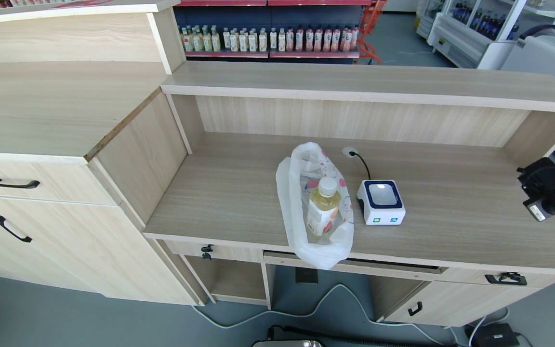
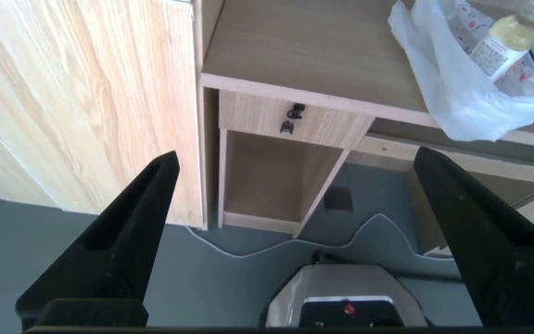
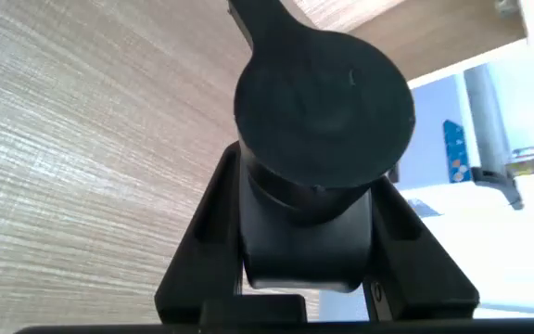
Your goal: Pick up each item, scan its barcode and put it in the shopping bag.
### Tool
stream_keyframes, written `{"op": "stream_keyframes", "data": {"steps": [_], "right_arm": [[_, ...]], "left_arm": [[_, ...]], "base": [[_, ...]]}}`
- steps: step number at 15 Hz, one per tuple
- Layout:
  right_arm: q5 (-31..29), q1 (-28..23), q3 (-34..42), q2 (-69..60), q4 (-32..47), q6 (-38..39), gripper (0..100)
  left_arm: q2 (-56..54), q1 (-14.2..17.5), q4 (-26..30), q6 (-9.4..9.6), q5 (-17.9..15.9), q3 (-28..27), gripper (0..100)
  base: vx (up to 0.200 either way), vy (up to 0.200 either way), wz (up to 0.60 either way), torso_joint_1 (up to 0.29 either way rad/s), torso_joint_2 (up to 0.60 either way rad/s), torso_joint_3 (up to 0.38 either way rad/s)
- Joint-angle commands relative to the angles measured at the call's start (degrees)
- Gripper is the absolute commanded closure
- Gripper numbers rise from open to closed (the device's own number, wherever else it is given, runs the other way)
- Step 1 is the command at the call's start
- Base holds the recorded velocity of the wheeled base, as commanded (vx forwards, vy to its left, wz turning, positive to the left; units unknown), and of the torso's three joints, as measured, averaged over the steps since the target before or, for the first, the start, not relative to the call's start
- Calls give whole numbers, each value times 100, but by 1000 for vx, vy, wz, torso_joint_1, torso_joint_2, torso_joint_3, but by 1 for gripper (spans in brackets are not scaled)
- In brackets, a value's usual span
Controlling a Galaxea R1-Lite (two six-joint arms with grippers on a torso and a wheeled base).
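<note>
Yellow white-capped bottle (image 1: 323,206) lies in the white plastic shopping bag (image 1: 288,193): bagging looks done. Left gripper (image 2: 297,162) gapes empty; right gripper (image 1: 542,185), cannot tell. Next needs another item

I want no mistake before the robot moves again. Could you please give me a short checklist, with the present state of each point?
1. Bottle inside the shopping bag: ok.
2. Shopping bag fully on the counter: not ok, one end hangs over the front edge.
3. Scanner window uncovered, beside the bag: ok.
4. Left gripper open and empty: ok.
5. Right gripper holding an item: cannot tell.
</note>
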Motion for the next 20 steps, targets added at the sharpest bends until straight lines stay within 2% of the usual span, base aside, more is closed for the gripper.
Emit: {"op": "stream_keyframes", "data": {"steps": [1,3,4,5,7,8,10,12,15,20], "right_arm": [[1005,-25,760,-1778,-54,-1501,100],[1779,749,1191,-2490,-142,-2652,100],[1858,1004,1279,-2596,-134,-2810,100],[1814,2348,1577,-2930,-142,-3584,100],[1489,3957,1621,-2965,-142,-5078,100],[1462,4660,1621,-2903,-98,-5755,100],[1462,5732,1604,-2772,-142,-6721,100],[1515,6488,1604,-2728,-195,-7196,100],[1673,7305,1665,-2763,-221,-8303,100],[1647,8149,1744,-2833,-169,-8646,100]], "left_arm": [[-2,-2,0,-2,0,0,0],[-2,-2,0,-2,0,0,0],[-2,-2,0,-2,0,0,0],[-2,-2,0,-2,0,-8,0],[-2,-2,0,-2,0,0,0],[-2,-2,0,-2,0,0,0],[-2,-2,0,-2,0,0,0],[-2,-2,0,-2,0,0,0],[-2,-2,0,-2,0,0,0],[-2,-2,0,-2,0,0,0]], "base": [[0,0,0,0,0,0],[0,0,0,0,0,0],[0,0,0,0,0,0],[0,0,0,0,0,0],[0,0,0,0,0,0],[0,0,0,0,0,0],[0,0,0,0,0,0],[0,0,0,0,0,0],[0,0,0,0,0,0],[0,0,0,0,0,0]]}}
